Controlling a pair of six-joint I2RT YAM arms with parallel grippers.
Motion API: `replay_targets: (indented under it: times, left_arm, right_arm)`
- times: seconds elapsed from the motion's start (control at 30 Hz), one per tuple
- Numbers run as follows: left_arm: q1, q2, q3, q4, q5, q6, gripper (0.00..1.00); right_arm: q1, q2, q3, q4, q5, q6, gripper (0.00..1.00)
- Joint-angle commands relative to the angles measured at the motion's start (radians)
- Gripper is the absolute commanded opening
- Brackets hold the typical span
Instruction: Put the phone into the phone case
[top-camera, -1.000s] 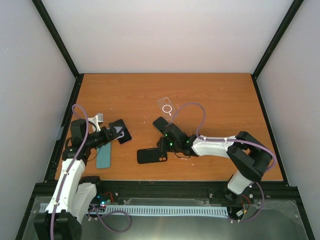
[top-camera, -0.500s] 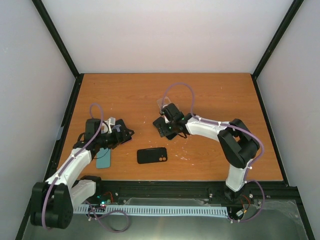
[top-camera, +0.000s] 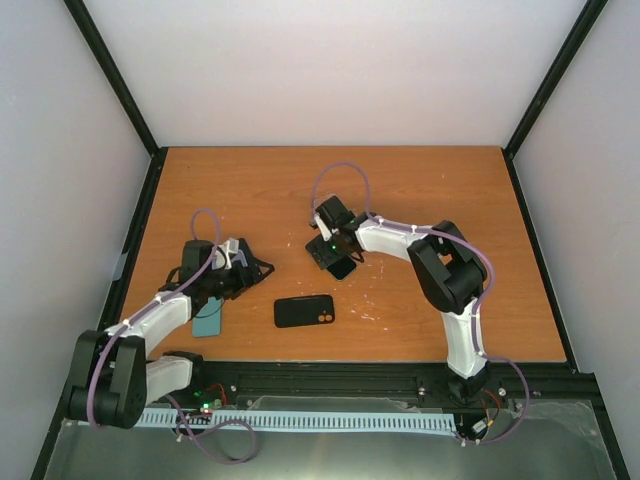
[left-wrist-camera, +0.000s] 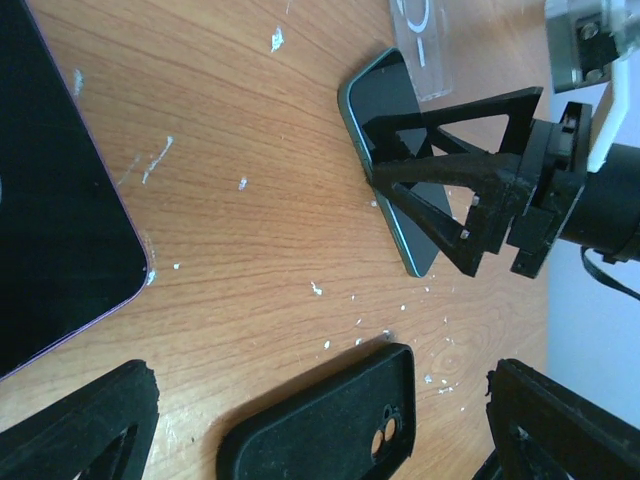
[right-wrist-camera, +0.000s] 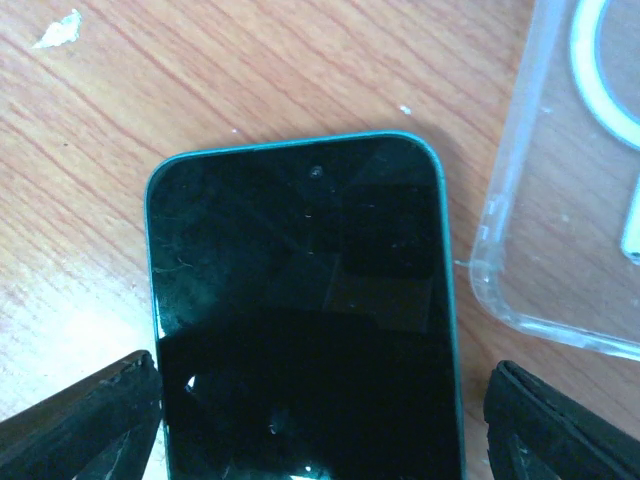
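1. The table (top-camera: 450, 200) is orange wood with a black rail on its left, right and bottom sides. The top view shows bare wood across the upper part and down the right side. White specks dot the wood near the middle.
2. The right arm (top-camera: 440, 265) bends in from the lower right to the middle. The left arm (top-camera: 150, 320) lies low along the left side.
3. The other phone (top-camera: 207, 318) lies flat at the lower left, near the left rail.
4. The phone (right-wrist-camera: 300, 300) has a dark screen and a teal rim. It lies flat in the middle of the table, under the right gripper.
5. The black case (top-camera: 305, 311) lies alone, below the phone. Its two camera holes show.
6. The clear case (right-wrist-camera: 560, 180) has a white ring on it. It lies just beside the phone's top corner, and wood shows through it.
7. The right gripper (top-camera: 330, 252) is spread wide, one finger on each side of the phone. I cannot tell if they touch it.
8. The left gripper (top-camera: 258, 270) is spread wide and holds nothing. It points at the black case.
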Motion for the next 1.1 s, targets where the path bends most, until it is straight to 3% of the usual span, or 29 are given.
replay_targets:
  times: [0.0,0.13,0.4,0.67,0.87,1.07]
  left_arm:
    - [-0.035,0.055,0.039,0.089,0.009,0.03,0.9]
    - [-0.07,0.121,0.078,0.089,-0.031,0.045,0.9]
    - [-0.171,0.258,0.145,0.099,-0.106,0.072,0.87]
    - [-0.289,0.352,0.208,0.037,-0.193,0.11,0.82]
    - [-0.423,0.375,0.253,-0.045,-0.299,0.12,0.79]
    - [-0.532,0.398,0.3,-0.085,-0.354,0.122,0.74]
  right_arm:
    - [0.0,0.027,0.034,-0.061,-0.009,-0.056,0.86]
    - [-0.001,0.034,0.031,-0.072,0.016,-0.059,0.84]
    - [-0.021,-0.012,-0.035,-0.061,0.013,0.0,0.71]
    - [-0.053,-0.119,-0.181,-0.048,0.062,0.152,0.58]
    - [-0.087,-0.174,-0.277,-0.077,0.147,0.285,0.56]
    - [-0.185,-0.223,-0.361,-0.055,0.125,0.355,0.53]
